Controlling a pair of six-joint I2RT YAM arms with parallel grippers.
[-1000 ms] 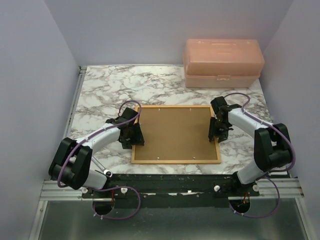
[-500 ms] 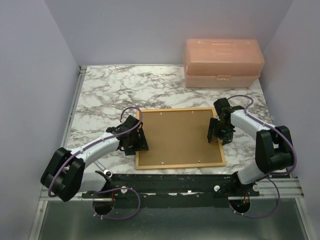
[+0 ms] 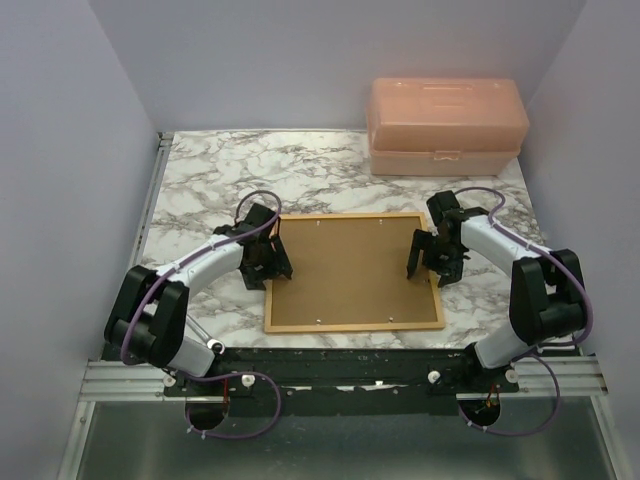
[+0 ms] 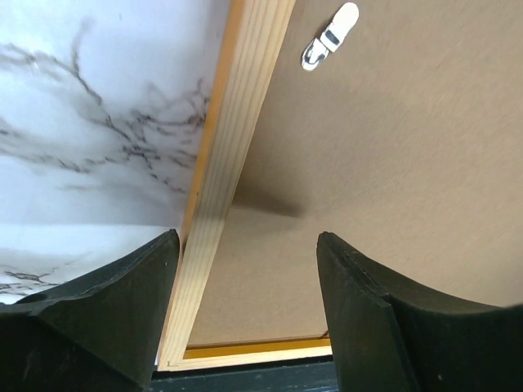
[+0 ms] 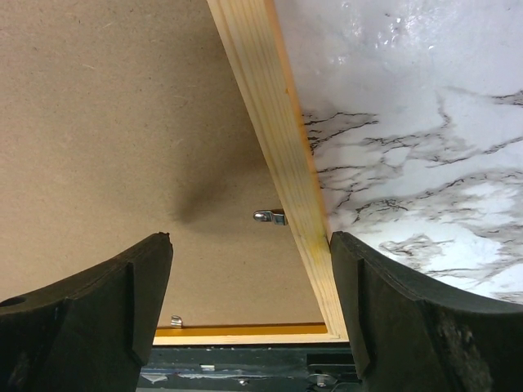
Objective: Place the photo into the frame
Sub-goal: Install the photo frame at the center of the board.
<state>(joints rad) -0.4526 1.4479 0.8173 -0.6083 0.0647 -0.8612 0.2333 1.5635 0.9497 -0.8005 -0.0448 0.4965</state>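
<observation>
The frame (image 3: 352, 324) lies face down on the marble table, its orange wooden rim around a brown backing board (image 3: 350, 268). The photo is hidden. My left gripper (image 3: 268, 262) stands open over the frame's left side. In the left wrist view the pale rail (image 4: 237, 122) runs between the fingers of the left gripper (image 4: 247, 245). My right gripper (image 3: 426, 258) stands open over the right side. In the right wrist view the rail (image 5: 274, 122) passes between the fingers of the right gripper (image 5: 252, 241). Neither gripper holds anything.
A pink translucent plastic box (image 3: 445, 125) stands at the back right. Small metal clips (image 5: 270, 216) and a white tab (image 4: 329, 37) sit on the backing board near the rails. The table's near edge and the arm bases lie just below the frame.
The right gripper has opened wide and the left a little more. The frame, skewed and shifted right half a second ago, lies square again. The left arm has moved slightly forward.
</observation>
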